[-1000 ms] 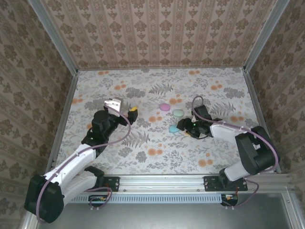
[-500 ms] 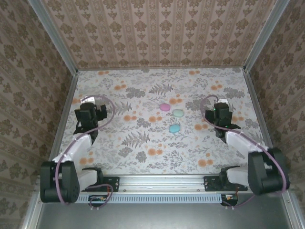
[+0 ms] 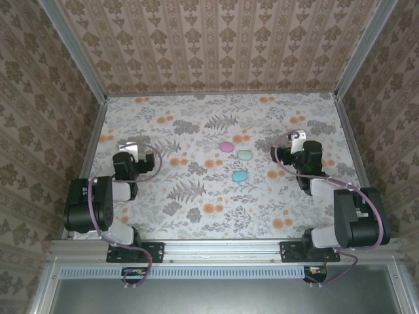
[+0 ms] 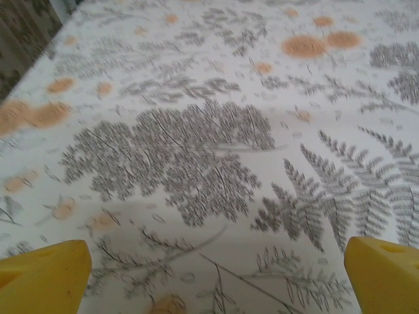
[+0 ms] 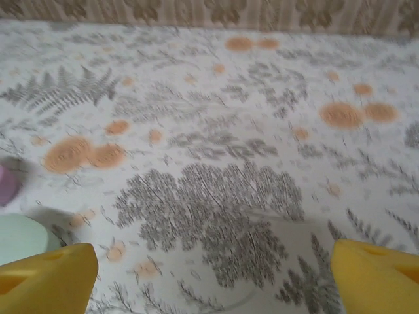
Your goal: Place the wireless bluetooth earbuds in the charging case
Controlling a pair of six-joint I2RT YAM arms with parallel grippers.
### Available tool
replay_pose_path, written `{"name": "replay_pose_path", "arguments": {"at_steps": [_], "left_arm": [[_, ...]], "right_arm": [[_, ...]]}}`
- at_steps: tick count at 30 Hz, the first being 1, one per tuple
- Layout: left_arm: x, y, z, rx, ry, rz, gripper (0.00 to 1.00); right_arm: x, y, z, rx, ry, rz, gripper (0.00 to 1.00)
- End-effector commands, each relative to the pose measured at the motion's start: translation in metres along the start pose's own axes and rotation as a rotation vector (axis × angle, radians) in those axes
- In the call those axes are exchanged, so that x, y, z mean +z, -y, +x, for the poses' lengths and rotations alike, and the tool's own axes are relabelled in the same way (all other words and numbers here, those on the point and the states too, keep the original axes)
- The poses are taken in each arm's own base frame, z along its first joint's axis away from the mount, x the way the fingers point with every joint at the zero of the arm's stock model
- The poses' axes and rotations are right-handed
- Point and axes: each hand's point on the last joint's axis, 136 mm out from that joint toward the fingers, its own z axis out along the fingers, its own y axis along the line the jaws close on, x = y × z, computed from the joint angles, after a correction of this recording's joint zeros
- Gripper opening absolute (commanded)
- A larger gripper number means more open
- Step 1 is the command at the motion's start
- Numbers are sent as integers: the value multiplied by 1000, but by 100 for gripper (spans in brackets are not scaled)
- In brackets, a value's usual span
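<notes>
Three small oval charging cases lie mid-table: a pink case [image 3: 226,146], a mint case [image 3: 245,155] and a blue case [image 3: 240,175], all looking closed. The earbuds are out of view. My left gripper [image 3: 131,146] is drawn back to the left side, far from the cases. In the left wrist view this gripper [image 4: 219,271] is open, with bare tablecloth between its yellow fingertips [image 4: 49,271]. My right gripper [image 3: 295,138] sits to the right of the cases. It [image 5: 213,275] is open and empty, with the mint case [image 5: 19,239] and pink case [image 5: 5,184] at its left.
The floral tablecloth [image 3: 196,209] covers the table, which is closed in by patterned walls at the back [image 3: 222,46] and on both sides. Both arms are folded back near the side walls.
Both arms pulled back from the middle to the table's sides. The right gripper left the blue case and opened wide. The three cases stayed in place.
</notes>
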Motion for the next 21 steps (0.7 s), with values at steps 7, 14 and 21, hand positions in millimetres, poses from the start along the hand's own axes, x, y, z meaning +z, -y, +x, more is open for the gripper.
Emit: {"name": "replay_pose_path", "arguments": {"at_steps": [7, 14, 21], "left_arm": [[3, 1, -34, 44, 92, -65, 100], [3, 2, -34, 46, 94, -65, 100], [3, 1, -34, 45, 94, -66, 100]], "right_arm": [[11, 28, 11, 81, 44, 154, 100], [11, 26, 10, 68, 44, 153, 100], [11, 26, 10, 69, 42, 155, 100]]}}
